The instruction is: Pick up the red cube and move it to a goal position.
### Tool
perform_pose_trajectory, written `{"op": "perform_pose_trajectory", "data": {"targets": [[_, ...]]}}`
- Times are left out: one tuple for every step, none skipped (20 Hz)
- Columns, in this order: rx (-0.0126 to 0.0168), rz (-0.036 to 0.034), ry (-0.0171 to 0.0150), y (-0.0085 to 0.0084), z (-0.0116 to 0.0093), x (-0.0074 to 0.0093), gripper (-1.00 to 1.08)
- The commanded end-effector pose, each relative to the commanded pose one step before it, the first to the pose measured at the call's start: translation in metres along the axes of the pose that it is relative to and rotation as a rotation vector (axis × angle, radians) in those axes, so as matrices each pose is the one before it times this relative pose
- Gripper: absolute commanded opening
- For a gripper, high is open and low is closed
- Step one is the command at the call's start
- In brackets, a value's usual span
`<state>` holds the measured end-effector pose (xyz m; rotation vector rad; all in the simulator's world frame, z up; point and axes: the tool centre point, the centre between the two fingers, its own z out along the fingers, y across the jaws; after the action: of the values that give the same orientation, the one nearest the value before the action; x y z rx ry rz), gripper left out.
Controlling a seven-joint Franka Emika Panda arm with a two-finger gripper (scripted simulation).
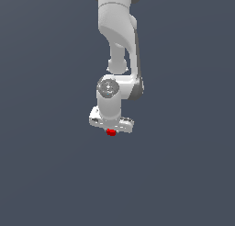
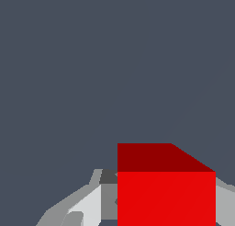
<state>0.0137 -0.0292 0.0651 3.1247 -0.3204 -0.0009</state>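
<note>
**Cube sits in the pincer**

I've got the white arm (image 1: 117, 36) reaching straight down, and the red cube (image 1: 110, 132) peeks out just under the pincer (image 1: 111, 130). On the wrist view the red cube (image 2: 166, 197) fills the space between the grey fingers (image 2: 85, 206), one on either side, closed against it. Plain grey-blue all around.

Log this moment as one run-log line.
arm: Panda | gripper: shut on red cube | cube: between fingers | goal: not visible
</note>
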Motion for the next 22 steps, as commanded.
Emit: {"op": "perform_pose_trajectory", "data": {"targets": [[0.00005,-0.00001,0.00063,-0.00523,-0.01312,0.01378,-1.0],[0.0,0.0,0.0,-0.00218,-0.00526,0.00582,-1.0],[0.0,0.0,0.0,-0.00216,-0.00516,0.00577,-1.0],[0.0,0.0,0.0,-0.00208,-0.00496,0.0056,-1.0],[0.0,0.0,0.0,-0.00195,-0.00462,0.00526,-1.0],[0.0,0.0,0.0,-0.0018,-0.00425,0.00487,-1.0],[0.0,0.0,0.0,-0.00166,-0.0039,0.0045,-1.0],[0.0,0.0,0.0,-0.00152,-0.00356,0.00414,-1.0],[0.0,0.0,0.0,-0.00139,-0.00323,0.00381,-1.0],[0.0,0.0,0.0,-0.00126,-0.00291,0.00349,-1.0],[0.0,0.0,0.0,-0.00114,-0.00261,0.00318,-1.0],[0.0,0.0,0.0,-0.00104,-0.00235,0.0029,-1.0],[0.0,0.0,0.0,-0.00094,-0.00211,0.00262,-1.0],[0.0,0.0,0.0,-0.00084,-0.00189,0.00236,-1.0],[0.00047,-0.00009,-0.00012,-0.00075,-0.00165,0.0021,-1.0],[0.0,0.0,0.0,-0.00065,-0.00146,0.00184,-1.0],[0.0,0.0,0.0,-0.00056,-0.00125,0.00159,-1.0],[0.0,0.0,0.0,-0.00047,-0.00104,0.00135,-1.0],[0.0,0.0,0.0,-0.00039,-0.00084,0.00111,-1.0],[0.0,0.0,0.0,-0.0003,-0.00064,0.00088,-1.0],[0.0,0.0,0.0,-0.00021,-0.00043,0.00065,-1.0],[0.0,0.0,0.0,-0.00013,-0.00023,0.00042,-1.0]]}}
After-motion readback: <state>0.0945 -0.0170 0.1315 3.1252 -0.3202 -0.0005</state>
